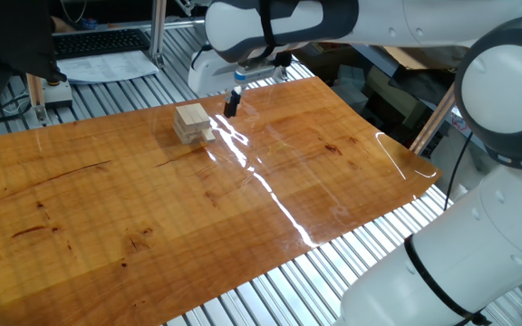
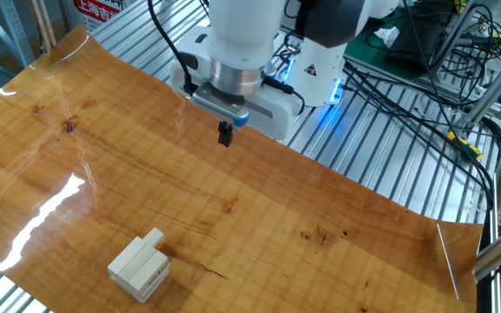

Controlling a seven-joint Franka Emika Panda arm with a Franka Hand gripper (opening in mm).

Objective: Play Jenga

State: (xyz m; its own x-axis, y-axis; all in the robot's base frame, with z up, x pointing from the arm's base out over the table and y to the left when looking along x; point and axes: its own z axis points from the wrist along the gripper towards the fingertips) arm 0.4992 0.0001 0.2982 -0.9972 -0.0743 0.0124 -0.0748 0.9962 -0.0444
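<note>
The Jenga stack (image 1: 191, 123) is a small low pile of pale wood blocks on the wooden tabletop, with one block (image 1: 208, 134) sticking out at its base. It also shows in the other fixed view (image 2: 139, 267), near the front edge, with the protruding block (image 2: 154, 237). My gripper (image 1: 232, 105) hangs above the table a short way to the right of the stack, fingers together and empty. In the other fixed view the gripper (image 2: 225, 135) is well behind the stack, near the robot base.
The wooden sheet (image 1: 243, 199) lies on a slatted metal table; its right corner (image 1: 406, 158) curls up. The robot base (image 2: 311, 61) and cables (image 2: 424, 96) stand behind. A keyboard and papers (image 1: 102, 50) lie at the far left.
</note>
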